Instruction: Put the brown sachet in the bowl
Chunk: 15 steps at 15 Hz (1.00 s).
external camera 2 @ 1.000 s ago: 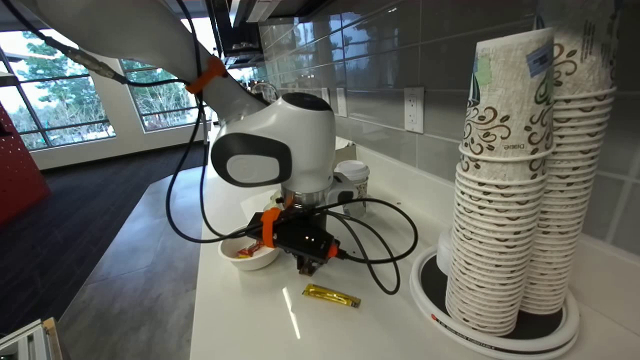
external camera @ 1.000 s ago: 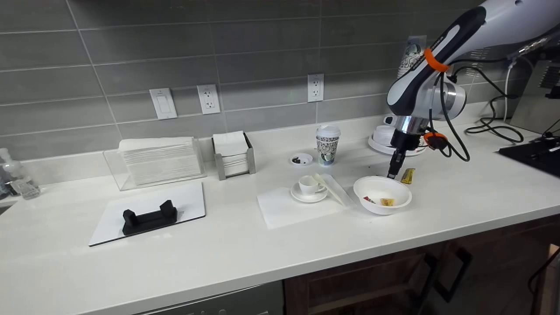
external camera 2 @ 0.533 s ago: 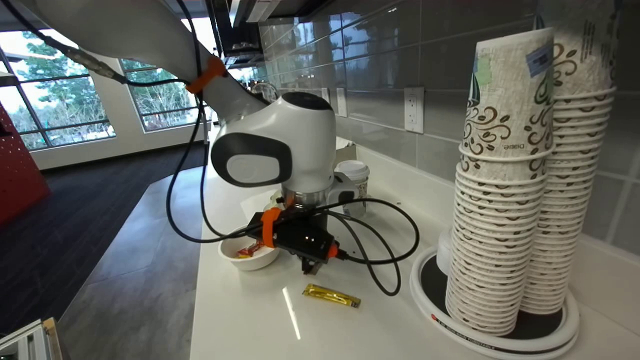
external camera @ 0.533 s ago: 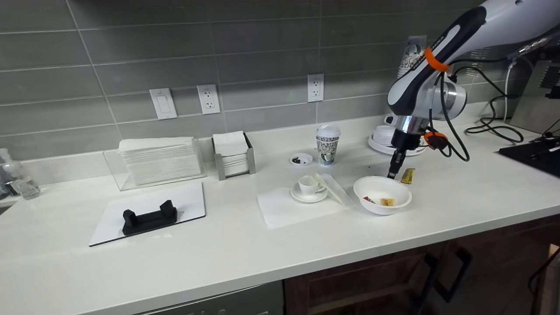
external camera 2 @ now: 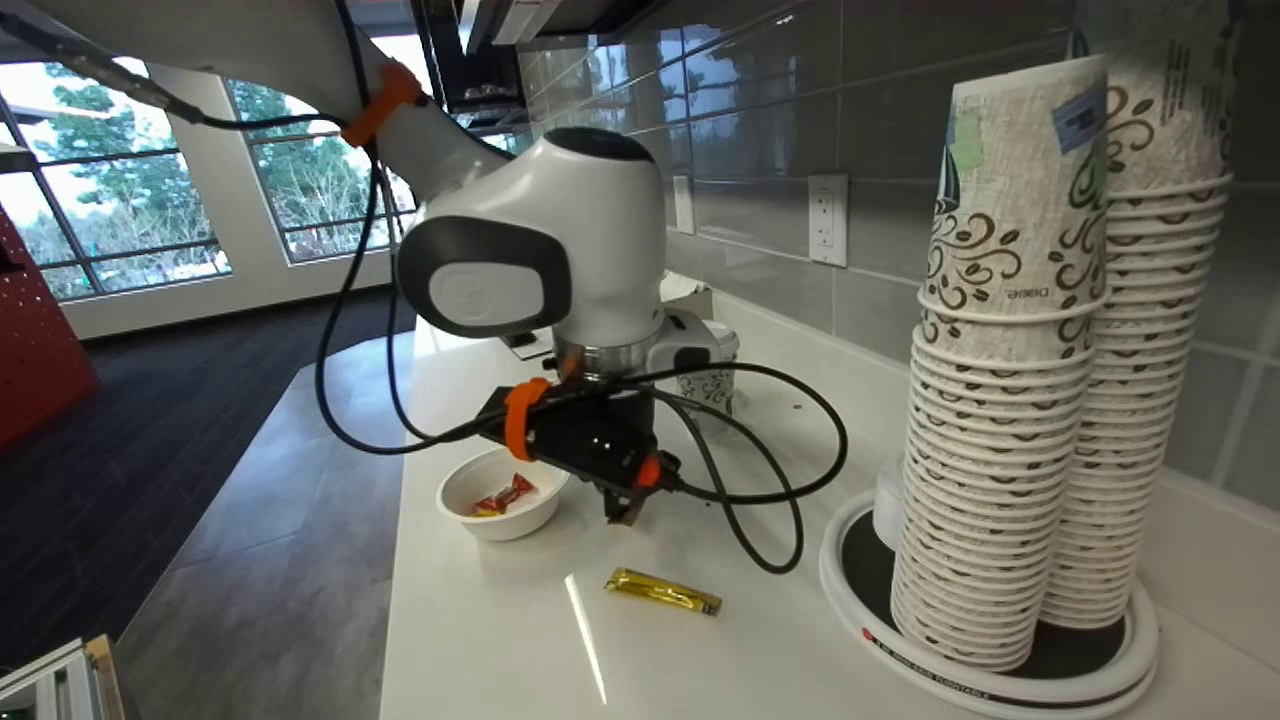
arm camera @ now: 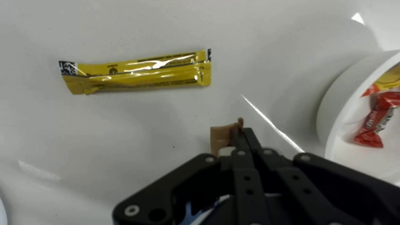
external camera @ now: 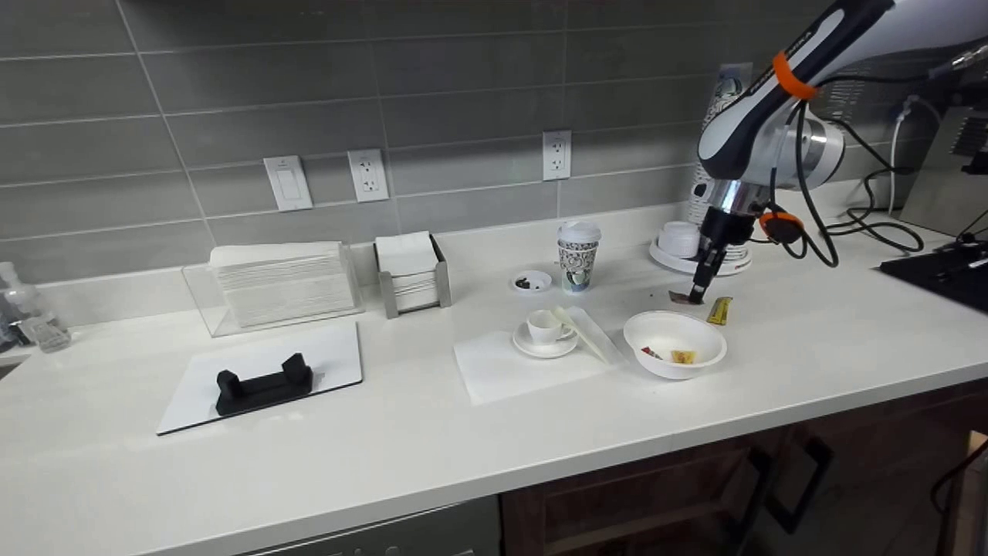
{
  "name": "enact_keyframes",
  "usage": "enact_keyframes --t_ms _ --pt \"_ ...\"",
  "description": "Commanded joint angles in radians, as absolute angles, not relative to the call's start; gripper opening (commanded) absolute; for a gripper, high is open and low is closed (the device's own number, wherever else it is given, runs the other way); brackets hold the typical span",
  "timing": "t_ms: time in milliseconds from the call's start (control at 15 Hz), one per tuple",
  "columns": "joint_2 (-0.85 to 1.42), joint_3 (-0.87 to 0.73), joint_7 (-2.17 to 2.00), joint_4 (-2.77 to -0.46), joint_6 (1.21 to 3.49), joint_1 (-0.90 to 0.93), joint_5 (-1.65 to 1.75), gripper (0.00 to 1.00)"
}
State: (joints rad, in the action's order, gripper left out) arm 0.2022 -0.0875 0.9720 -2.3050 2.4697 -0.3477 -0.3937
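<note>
Gripper (arm camera: 245, 132): the jaws are held nearly together, and the brown sachet (arm camera: 219, 139) is pinched between the fingertips (arm camera: 239, 142).
Brown sachet: it is held outside the white bowl (external camera: 670, 332), just beyond the far rim in an exterior view; a flat end is seen projecting from the side of the fingertips in the wrist view. Whether the counter (external camera: 386, 463) is touched by it cannot be told.
White bowl: it is set upright on the counter; a red wrapped candy (arm camera: 375, 122) and a yellow wrapped piece (arm camera: 390, 78) are contained in it.
Yellow stick packet (arm camera: 137, 73): it is laid flat on the counter, near the gripper and apart from it.
White cup (external camera: 544, 327): it is stood on a saucer (external camera: 540, 353), well apart from the gripper.
Lidded paper cup (external camera: 577, 259): it is stood upright near the tiled wall (external camera: 463, 93), beside a small white dish (external camera: 540, 281) in which dark bits (external camera: 523, 283) are held.
Paper cups (external camera 2: 1000, 450): they are stacked upside down on a turntable (external camera 2: 835, 560).
</note>
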Motion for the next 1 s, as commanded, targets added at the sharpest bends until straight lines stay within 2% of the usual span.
enact_keyframes --t_ms 0,400,800,867,933 --pt "0.064 -0.124 0.96 -2.378 2.346 -0.333 -0.358 0.0" --pt "-0.106 -0.182 1.065 -2.44 2.141 -0.308 -0.407 0.0" --pt "-0.271 -0.213 1.063 -2.539 2.05 -0.232 -0.454 0.0" --pt "-0.19 -0.229 1.06 -2.475 2.058 -0.236 -0.413 0.02" --pt "-0.213 -0.229 1.059 -2.494 2.057 -0.223 -0.422 0.02"
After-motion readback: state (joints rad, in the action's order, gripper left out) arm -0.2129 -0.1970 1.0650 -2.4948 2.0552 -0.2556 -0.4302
